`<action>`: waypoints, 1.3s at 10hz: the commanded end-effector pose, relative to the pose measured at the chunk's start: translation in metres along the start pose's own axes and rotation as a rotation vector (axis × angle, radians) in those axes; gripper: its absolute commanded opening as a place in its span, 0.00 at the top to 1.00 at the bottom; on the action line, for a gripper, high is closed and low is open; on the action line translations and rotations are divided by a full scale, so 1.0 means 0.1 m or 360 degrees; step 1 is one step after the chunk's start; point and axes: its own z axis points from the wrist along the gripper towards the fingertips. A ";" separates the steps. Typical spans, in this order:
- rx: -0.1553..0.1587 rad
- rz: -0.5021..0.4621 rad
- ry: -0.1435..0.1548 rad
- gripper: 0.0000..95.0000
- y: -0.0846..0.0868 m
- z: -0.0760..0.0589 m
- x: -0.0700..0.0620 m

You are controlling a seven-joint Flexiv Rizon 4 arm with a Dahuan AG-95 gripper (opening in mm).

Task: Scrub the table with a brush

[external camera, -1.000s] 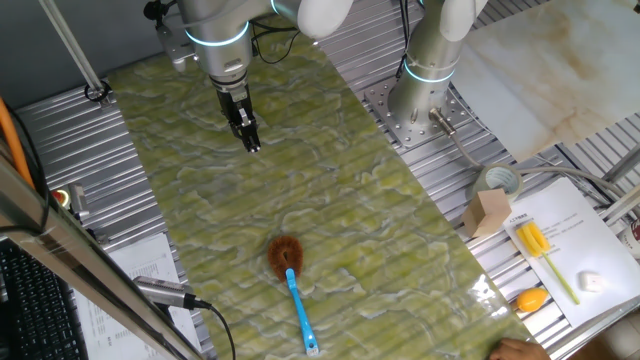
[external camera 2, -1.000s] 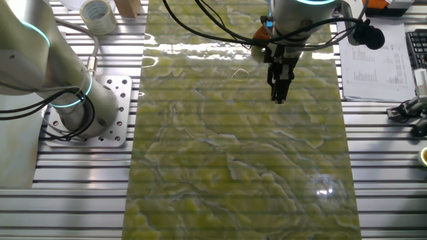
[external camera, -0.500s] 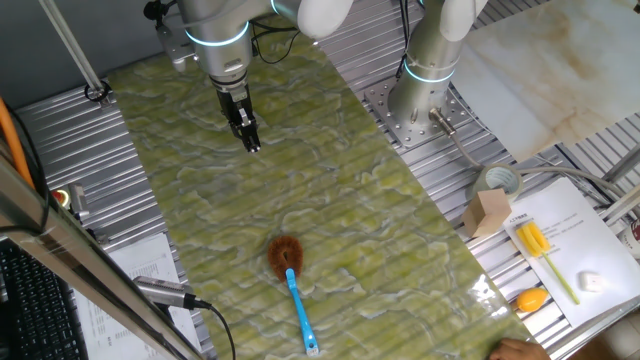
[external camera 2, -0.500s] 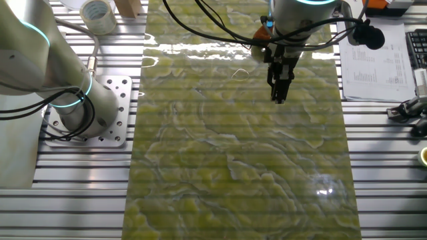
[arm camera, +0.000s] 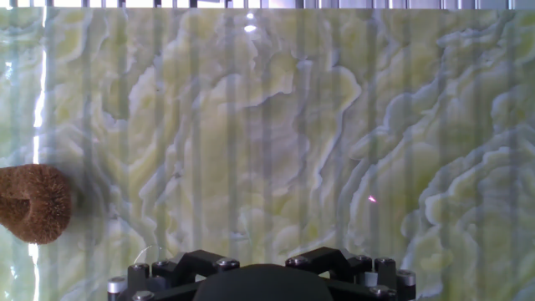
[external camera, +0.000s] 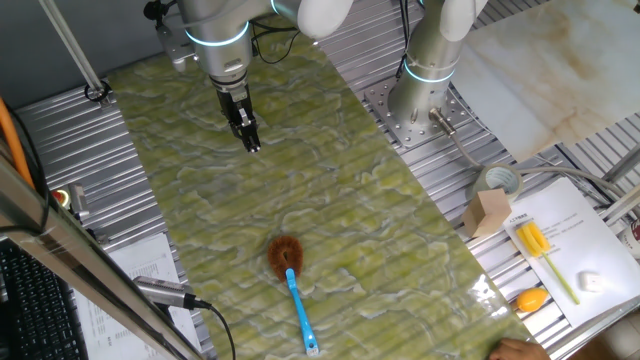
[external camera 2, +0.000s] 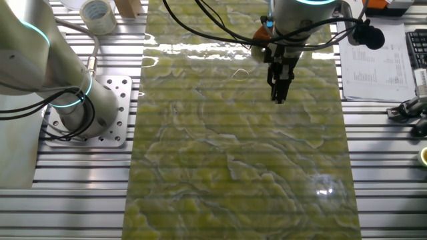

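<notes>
So basically nothing's done yet on the scrubbing front: the brush is lying flat on the table, toward the near end in the one fixed view, bristle tuft pointing up the table and the light-blue handle trailing toward the near edge. The gripper hangs above the far end of the table, well apart from the brush, fingers pointing down, wide open, and nothing in them. In the other fixed view the gripper sits over bare yellow-green surface and the brush is partly visible behind it. The hand view just catches the brown tuft at the left edge, so the tool isn't lined up over it. My read: everything's still to go, meaning get over to the brush, grab that thin handle, then do the actual scrubbing. The stretch of table between gripper and brush looks free of obstacles, so nothing really blocks the approach. The clutter is all off to the side: a roll of tape and a small wooden block on the ribbed frame to the right, a sheet of paper with a yellow long-handled tool lying on it, and a second arm's base bolted beside the table at the far right. The low flat handle might be a fiddly pick.
</notes>
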 end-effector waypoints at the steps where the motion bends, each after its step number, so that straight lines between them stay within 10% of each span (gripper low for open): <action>1: -0.0121 -0.0479 0.0125 1.00 0.00 0.00 0.00; 13: -0.0103 -0.0772 0.0098 1.00 0.19 0.09 -0.02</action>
